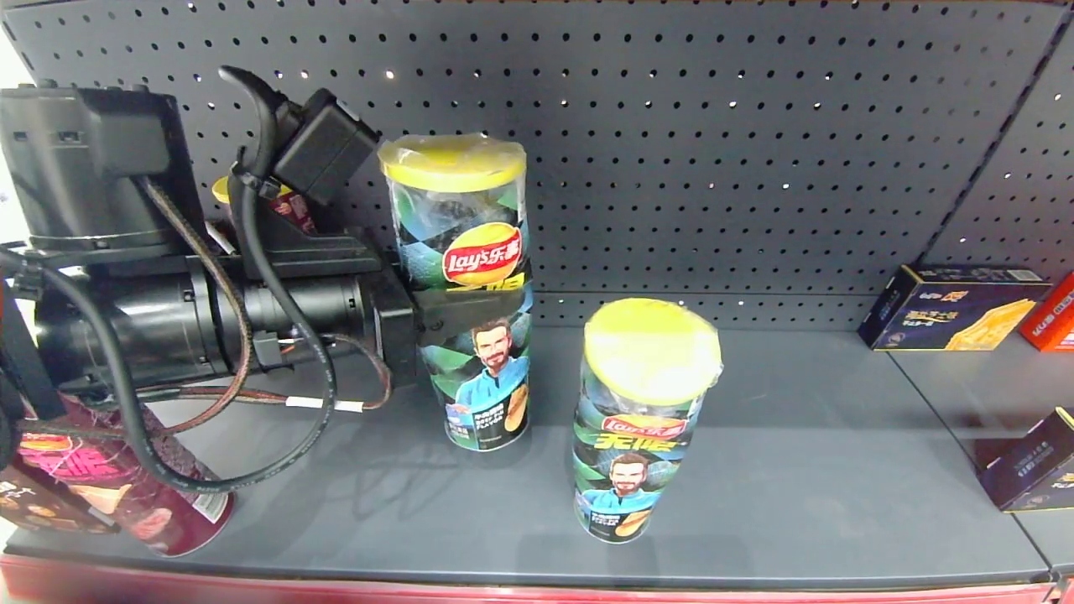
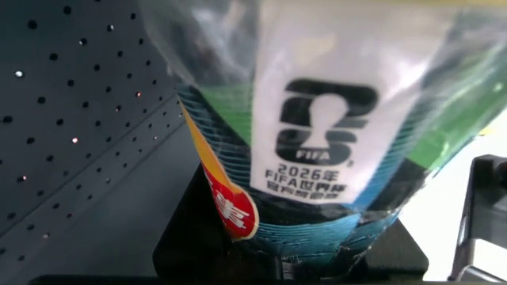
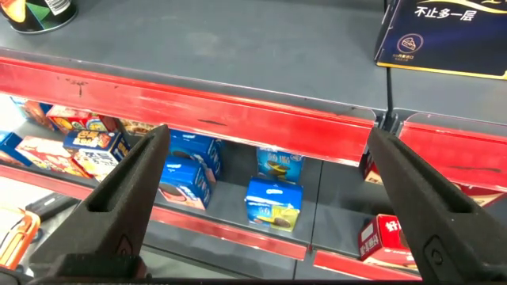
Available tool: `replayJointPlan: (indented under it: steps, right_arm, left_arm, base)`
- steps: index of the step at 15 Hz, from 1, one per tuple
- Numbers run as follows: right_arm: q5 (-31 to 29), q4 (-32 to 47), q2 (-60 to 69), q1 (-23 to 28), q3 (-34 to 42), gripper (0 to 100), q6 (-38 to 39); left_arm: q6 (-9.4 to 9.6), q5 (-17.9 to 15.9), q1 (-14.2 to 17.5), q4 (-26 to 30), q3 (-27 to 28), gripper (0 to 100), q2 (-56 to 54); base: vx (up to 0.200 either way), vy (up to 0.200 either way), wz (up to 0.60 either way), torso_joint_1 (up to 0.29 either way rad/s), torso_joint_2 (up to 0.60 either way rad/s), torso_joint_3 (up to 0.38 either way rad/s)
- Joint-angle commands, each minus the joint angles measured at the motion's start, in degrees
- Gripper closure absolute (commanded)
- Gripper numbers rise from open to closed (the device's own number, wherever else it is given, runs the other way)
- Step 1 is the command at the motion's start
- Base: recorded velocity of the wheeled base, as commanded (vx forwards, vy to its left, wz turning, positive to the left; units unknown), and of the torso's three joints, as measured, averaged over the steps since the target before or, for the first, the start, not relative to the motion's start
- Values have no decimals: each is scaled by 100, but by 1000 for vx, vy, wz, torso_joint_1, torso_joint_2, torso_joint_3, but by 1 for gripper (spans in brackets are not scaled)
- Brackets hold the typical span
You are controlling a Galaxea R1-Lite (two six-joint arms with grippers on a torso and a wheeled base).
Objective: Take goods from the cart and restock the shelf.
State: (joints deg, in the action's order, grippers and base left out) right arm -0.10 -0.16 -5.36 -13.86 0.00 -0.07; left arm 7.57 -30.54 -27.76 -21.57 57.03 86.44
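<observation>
Left pincer [image 1: 457, 309] is pinching the chip can [image 1: 460, 210] at mid-height, its long axis upright above the shelf [image 1: 797, 470]. The right pincer [image 3: 267, 138] is hanging spread, farther off.

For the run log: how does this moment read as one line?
left jaws: shut on chip can, upright at shelf | right jaws: open, empty | second chip can: standing on shelf, free
</observation>
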Motion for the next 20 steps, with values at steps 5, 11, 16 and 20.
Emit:
replayJointPlan:
  steps: [5, 11, 16, 20]
  right_arm:
    - [1, -2, -17, -11, 0, 0, -10]
    - [1, -2, -17, -3, 0, 0, -1]
    - [1, -2, -17, -3, 0, 0, -1]
    - [1, -2, -17, -3, 0, 0, -1]
  left_arm:
    - [324, 4, 60, -366, 494, 100, 927]
    - [324, -40, 42, -638, 1372, 100, 1867]
    - [342, -84, 51, -647, 1495, 100, 2272]
    - [271, -585, 104, -753, 1891, 100, 2579]
  base:
    - [0, 0, 0, 0, 0, 0]
    - [0, 0, 0, 0, 0, 0]
    - [0, 0, 0, 0, 0, 0]
    - [0, 0, 0, 0, 0, 0]
